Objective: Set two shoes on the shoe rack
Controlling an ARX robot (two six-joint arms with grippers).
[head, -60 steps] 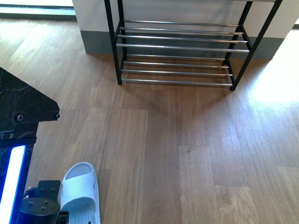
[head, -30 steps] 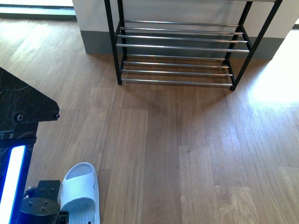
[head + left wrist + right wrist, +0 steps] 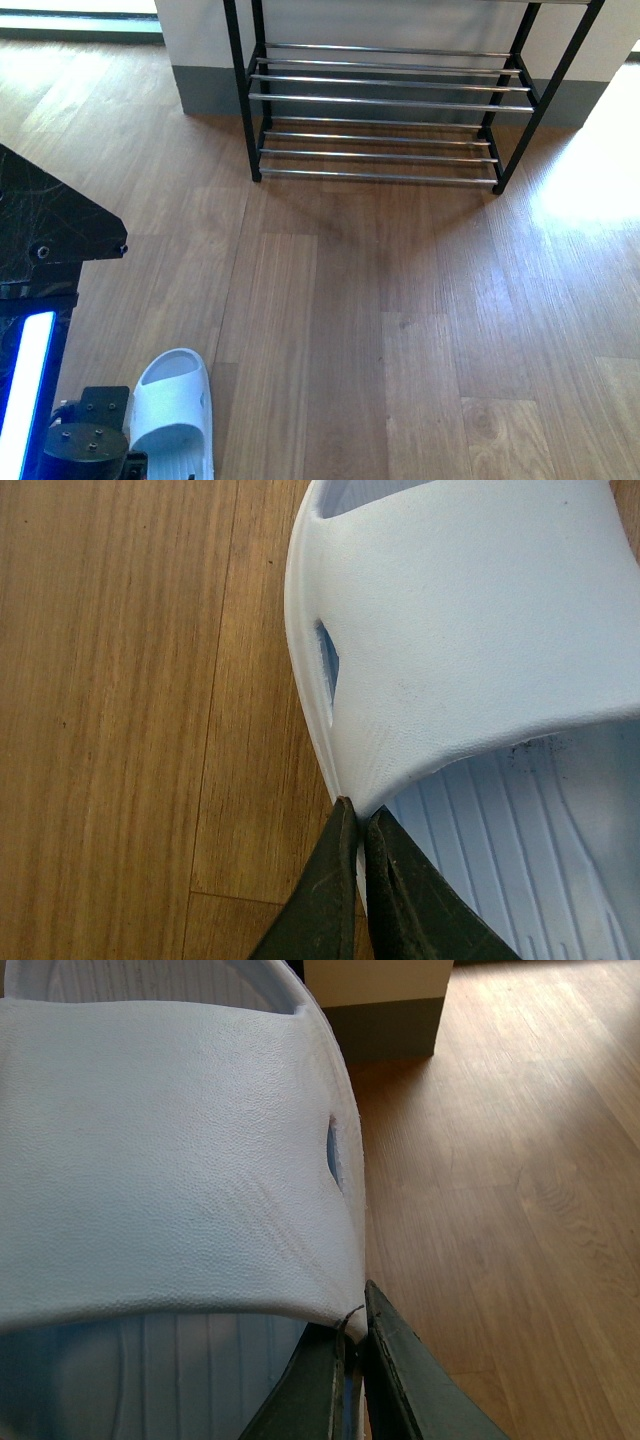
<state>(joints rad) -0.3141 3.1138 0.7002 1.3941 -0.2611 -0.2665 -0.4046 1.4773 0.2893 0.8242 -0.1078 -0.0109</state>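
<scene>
Nothing has moved in the front view since the earlier frames: the shoe rack [image 3: 378, 102] stands at the far side of the wooden floor [image 3: 400, 300], its chrome rods carrying no shoe, and the first slipper [image 3: 172, 400] lies at the near left, well apart from the rack. The shoes seen here are pale, white-blue moulded slides with a wide strap and a ribbed footbed, not laced ones. In the left wrist view the left gripper [image 3: 358, 825] has its jaws almost fully together, pinching the thin rim where the strap joins the side of the first slipper. In the right wrist view the right gripper [image 3: 355, 1328] is closed the same way on the rim of the second slipper [image 3: 170, 1160], with a sliver of the rim showing between the jaws. This second slipper is not seen in the front view, and I cannot tell whether either one is off the floor. I judge such foam slides to be very light, soft and a little springy, with a smooth skin. A pinch at the very edge may let the shoe swing or slide out, so a deeper hold across the strap, near its root at the sole, seems safer to me.
</scene>
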